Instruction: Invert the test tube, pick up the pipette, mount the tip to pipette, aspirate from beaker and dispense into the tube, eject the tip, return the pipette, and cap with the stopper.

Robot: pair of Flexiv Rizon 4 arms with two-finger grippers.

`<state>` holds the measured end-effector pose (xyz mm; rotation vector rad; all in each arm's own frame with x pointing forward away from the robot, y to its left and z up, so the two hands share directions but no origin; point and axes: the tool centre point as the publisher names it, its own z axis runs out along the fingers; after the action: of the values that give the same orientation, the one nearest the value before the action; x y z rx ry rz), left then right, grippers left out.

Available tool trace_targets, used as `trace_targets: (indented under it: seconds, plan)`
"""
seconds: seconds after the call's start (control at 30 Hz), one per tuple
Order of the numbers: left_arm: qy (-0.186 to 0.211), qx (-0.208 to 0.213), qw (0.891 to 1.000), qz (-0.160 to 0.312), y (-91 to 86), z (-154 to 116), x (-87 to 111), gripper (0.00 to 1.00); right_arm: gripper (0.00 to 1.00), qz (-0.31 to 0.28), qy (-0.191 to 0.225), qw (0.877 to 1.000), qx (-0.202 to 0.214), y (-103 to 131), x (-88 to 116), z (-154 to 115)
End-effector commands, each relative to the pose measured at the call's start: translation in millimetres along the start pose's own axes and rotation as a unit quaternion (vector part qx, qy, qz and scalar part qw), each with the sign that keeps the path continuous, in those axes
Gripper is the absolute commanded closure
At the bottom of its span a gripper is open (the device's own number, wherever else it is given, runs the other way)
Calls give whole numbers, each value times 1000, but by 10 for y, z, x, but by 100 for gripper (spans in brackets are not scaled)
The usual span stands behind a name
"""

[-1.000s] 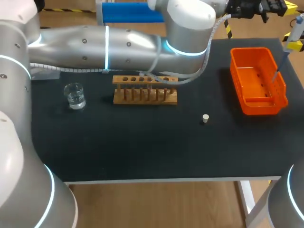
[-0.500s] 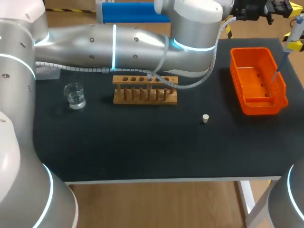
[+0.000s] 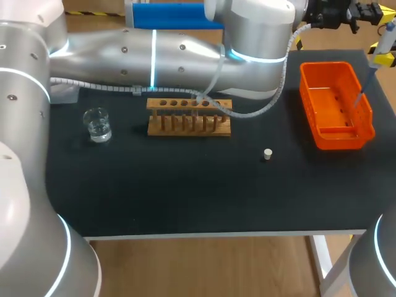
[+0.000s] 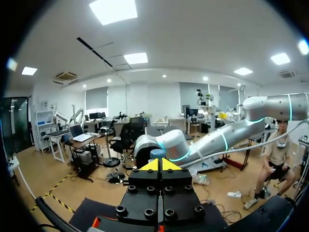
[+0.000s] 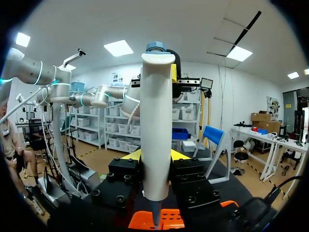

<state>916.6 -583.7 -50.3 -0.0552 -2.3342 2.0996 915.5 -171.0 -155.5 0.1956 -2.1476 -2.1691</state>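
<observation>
A black table (image 3: pixel 185 192) is carrying a wooden rack (image 3: pixel 189 117) toward its rear middle, standing upright with a row of round holes along its top bar. An orange slotted basket (image 3: pixel 344 137) is sitting near the right edge, well apart from the rack, its long side running front to back.

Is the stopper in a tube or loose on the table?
Loose. The stopper lies by itself on the black table, in front of the rack and apart from it, touching nothing else.
</observation>
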Motion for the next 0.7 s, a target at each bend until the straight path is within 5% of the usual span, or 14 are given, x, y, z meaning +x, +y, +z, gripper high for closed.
trace_targets:
  seconds: [0.03,0.7]
  plan:
    - [-1,2,1000,0,21,40,-20,100,100,0,0,1000,1,7,0,-5]
    - [-4,-3,1000,-9,127,48,-61,100,100,0,0,1000,1,7,0,-5]
